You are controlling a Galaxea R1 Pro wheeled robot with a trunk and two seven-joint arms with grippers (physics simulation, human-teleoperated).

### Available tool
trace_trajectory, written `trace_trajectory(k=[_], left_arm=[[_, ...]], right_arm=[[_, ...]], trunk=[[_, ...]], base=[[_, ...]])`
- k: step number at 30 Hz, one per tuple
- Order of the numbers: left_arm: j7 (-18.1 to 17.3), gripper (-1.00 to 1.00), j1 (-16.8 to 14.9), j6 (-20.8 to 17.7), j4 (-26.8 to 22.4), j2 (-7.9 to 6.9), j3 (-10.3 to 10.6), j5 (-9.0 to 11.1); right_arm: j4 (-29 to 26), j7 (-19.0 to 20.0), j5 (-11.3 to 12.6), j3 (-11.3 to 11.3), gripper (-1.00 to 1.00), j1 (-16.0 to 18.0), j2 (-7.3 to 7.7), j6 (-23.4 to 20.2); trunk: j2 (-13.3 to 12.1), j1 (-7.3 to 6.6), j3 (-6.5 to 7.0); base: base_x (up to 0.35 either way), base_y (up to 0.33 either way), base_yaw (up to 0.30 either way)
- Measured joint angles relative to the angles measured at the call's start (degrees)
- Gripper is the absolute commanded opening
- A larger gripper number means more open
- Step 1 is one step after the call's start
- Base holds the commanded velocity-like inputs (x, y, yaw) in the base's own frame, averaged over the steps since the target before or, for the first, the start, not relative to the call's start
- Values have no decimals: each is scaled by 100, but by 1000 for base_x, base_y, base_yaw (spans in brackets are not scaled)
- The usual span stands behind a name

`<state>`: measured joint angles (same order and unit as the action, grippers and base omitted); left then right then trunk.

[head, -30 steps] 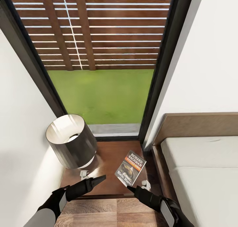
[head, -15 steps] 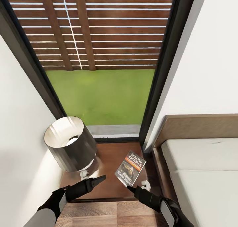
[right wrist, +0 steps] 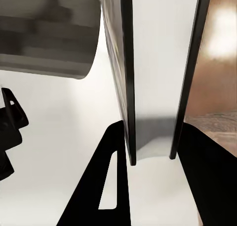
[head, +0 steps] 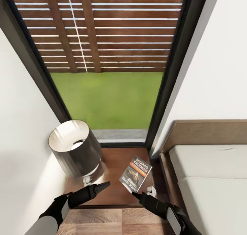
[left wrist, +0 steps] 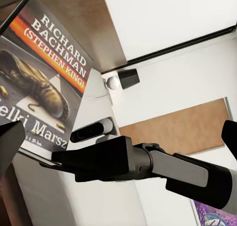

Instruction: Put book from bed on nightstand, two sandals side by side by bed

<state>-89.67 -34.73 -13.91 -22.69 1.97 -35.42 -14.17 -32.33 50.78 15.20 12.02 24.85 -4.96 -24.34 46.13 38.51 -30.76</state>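
Our right tool (head: 136, 195) grips the book (head: 135, 173) by its edge, tilted over the nightstand (head: 113, 163) near the bed-side edge — we lower it flat, then let go. Left tool (head: 104, 184): empty.

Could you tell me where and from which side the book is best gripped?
Grip the book by its short bottom edge, coming from the robot's side with the right gripper. It is thin, and the right wrist view shows that edge end-on between the fingers, one against each cover. The lamp crowds its other side.
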Motion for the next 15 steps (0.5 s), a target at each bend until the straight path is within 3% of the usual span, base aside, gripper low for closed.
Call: trace_trajectory(k=[3, 15], left_arm=[[0, 100, -1, -2, 0, -1, 0, 0], [1, 100, -1, -3, 1, 2, 0, 0]], right_arm=[[0, 1, -1, 0, -100, 0, 0, 1], [-1, 9, 1, 0, -100, -1, 0, 2]], trunk=[[0, 0, -2], [0, 0, -4]], base=[[0, 0, 175], [0, 0, 48]])
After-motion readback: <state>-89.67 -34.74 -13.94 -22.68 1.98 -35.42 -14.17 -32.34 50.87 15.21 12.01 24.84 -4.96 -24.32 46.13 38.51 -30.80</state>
